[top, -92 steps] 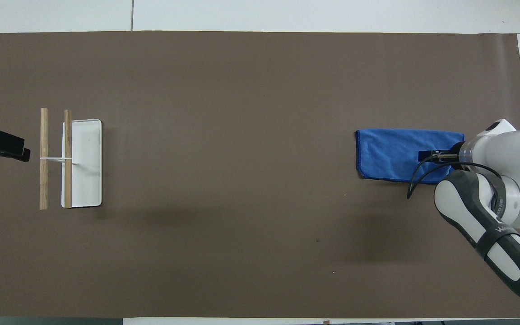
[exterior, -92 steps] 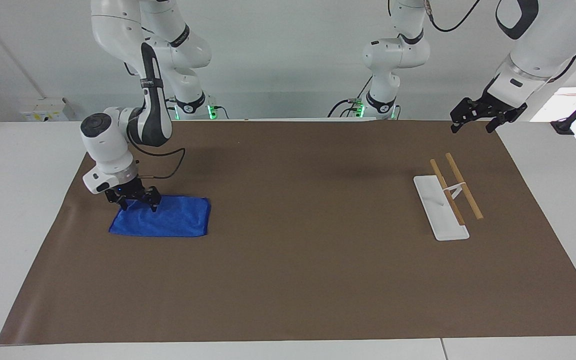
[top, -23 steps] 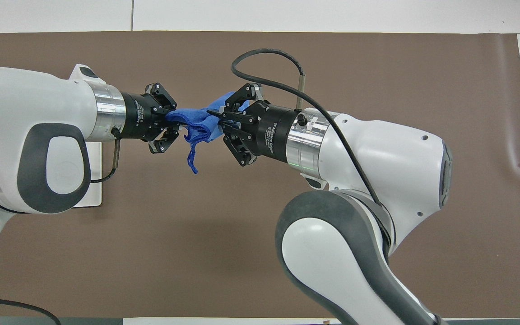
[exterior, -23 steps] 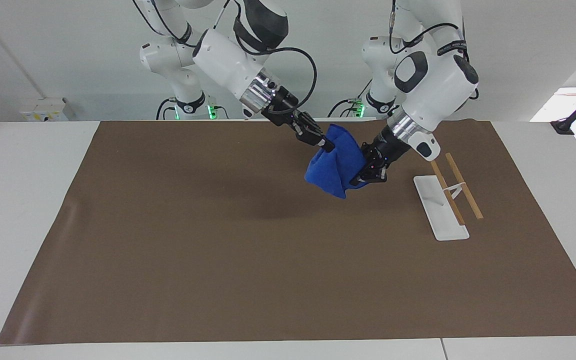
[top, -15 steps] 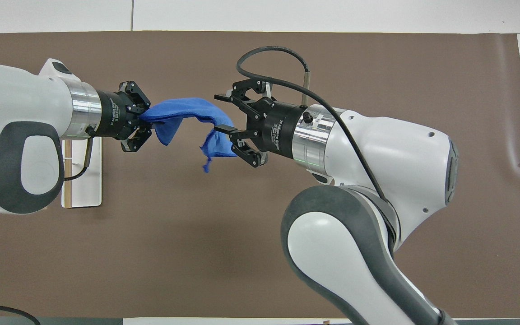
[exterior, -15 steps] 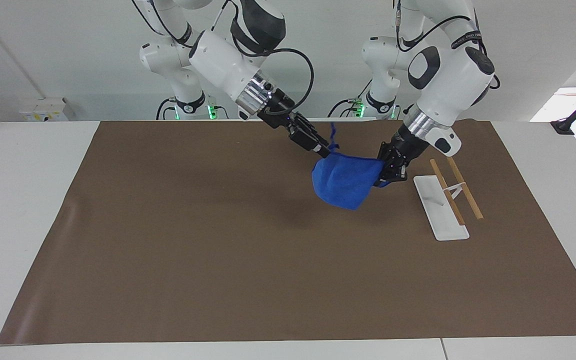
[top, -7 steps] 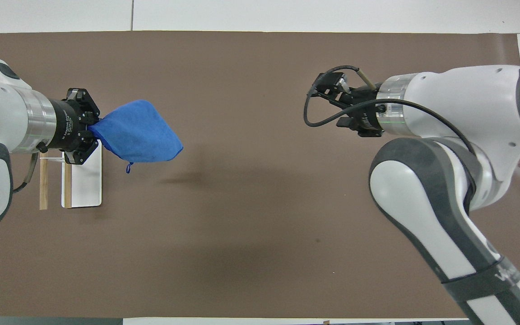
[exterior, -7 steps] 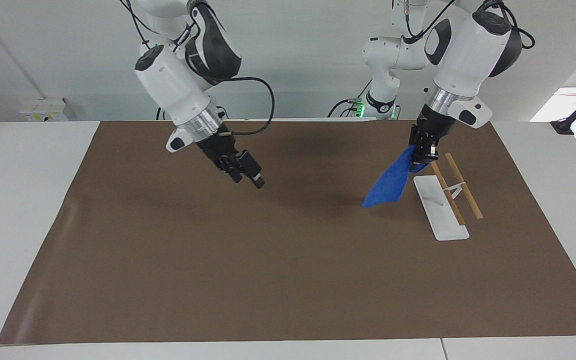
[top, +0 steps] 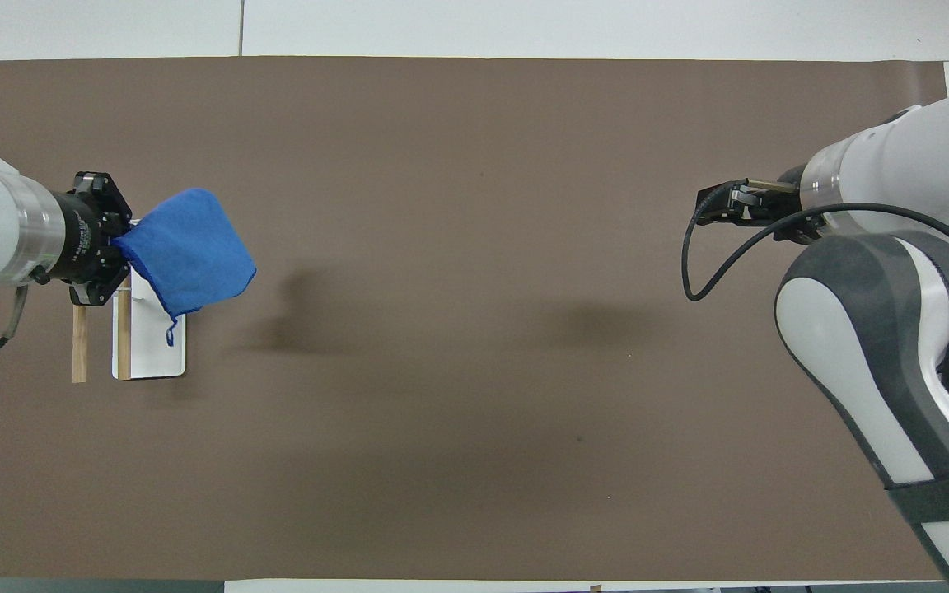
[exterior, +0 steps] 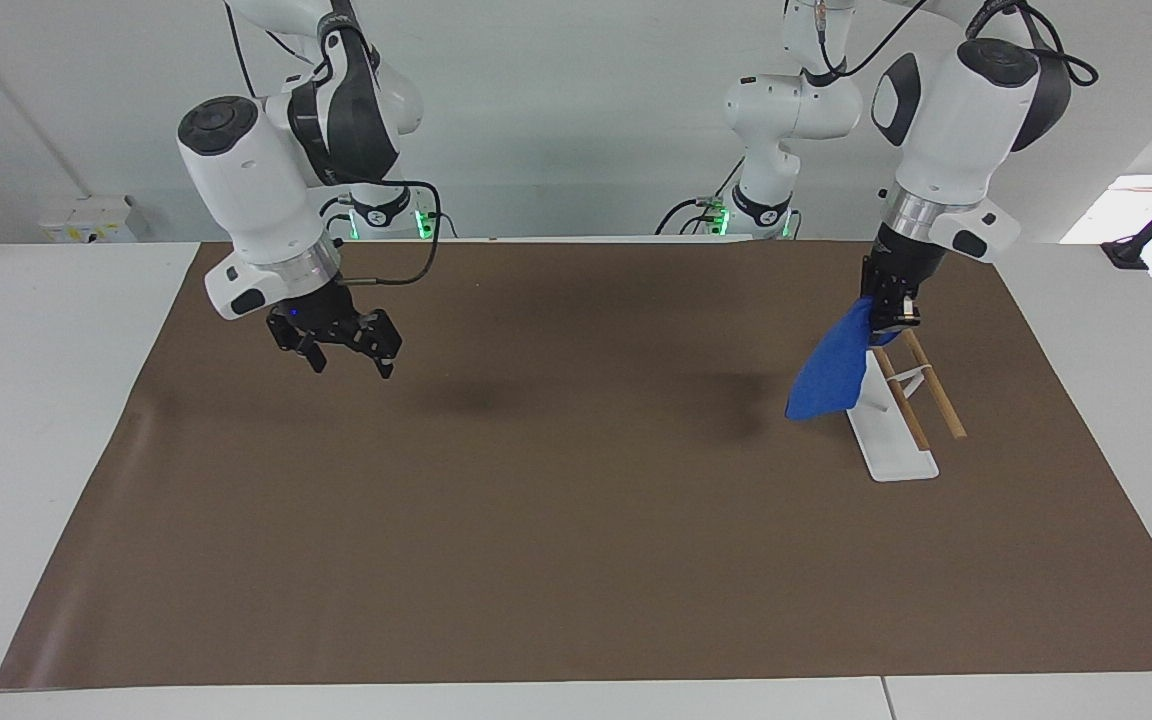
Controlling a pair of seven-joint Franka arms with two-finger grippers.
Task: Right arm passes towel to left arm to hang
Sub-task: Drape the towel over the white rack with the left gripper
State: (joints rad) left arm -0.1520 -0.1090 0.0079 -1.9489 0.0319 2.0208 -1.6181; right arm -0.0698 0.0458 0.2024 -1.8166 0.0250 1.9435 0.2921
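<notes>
The towel (exterior: 829,372) hangs limp from your left gripper (exterior: 889,312), pinched shut on one corner above the wooden-barred rack (exterior: 898,400). It's light and floppy; keep that corner hold. Your right gripper (exterior: 341,347) waits empty, fingers spread.

White table (exterior: 36,400) with a brown mat (exterior: 576,520) covering most of it; plain pale wall (exterior: 586,120) past the table's robot end. Small white box (exterior: 91,218) against the wall; even overhead light, soft shadows on the mat.
</notes>
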